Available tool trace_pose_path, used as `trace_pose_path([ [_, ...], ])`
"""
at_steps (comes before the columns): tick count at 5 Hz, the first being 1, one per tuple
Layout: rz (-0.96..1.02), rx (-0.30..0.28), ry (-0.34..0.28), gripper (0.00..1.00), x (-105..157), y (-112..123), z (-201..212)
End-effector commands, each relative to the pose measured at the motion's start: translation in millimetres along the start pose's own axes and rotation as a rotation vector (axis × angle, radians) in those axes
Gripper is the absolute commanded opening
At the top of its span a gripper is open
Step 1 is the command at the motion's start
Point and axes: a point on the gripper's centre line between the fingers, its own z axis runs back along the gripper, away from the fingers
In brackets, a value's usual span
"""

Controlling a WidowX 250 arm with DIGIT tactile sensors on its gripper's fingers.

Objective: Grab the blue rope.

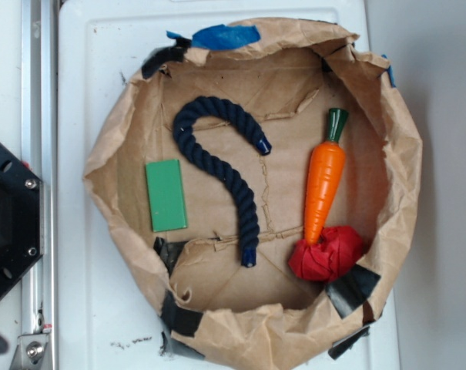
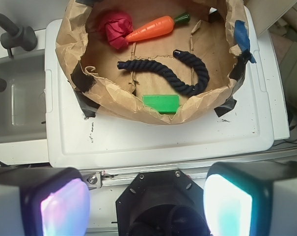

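Note:
The blue rope (image 1: 221, 166) is a thick navy twisted rope bent like a hook, lying on the floor of a brown paper nest (image 1: 109, 139). In the wrist view the blue rope (image 2: 170, 73) lies across the middle of the paper nest (image 2: 114, 96). My gripper (image 2: 146, 209) hangs high above the robot's black base, well short of the nest. Its two fingers (image 2: 229, 206) stand wide apart with nothing between them. The gripper does not show in the exterior view.
An orange carrot (image 1: 325, 181), a red cloth ball (image 1: 329, 253) and a green block (image 1: 165, 195) lie in the nest beside the rope. The nest sits on a white board (image 1: 102, 62). The black robot base (image 1: 9, 220) is at left. A sink (image 2: 15, 98) lies beside the board.

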Motion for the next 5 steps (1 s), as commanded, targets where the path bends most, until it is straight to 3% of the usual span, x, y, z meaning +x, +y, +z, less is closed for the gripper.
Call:
trace_pose_path([
  [1, 0.000, 0.000, 0.000, 1.00, 0, 0, 0],
  [3, 0.101, 0.006, 0.031, 1.00, 97, 11, -18],
  [4, 0.204, 0.012, 0.017, 1.00, 131, 22, -30],
  [5, 0.450, 0.049, -0.007, 1.00, 151, 21, -48],
])
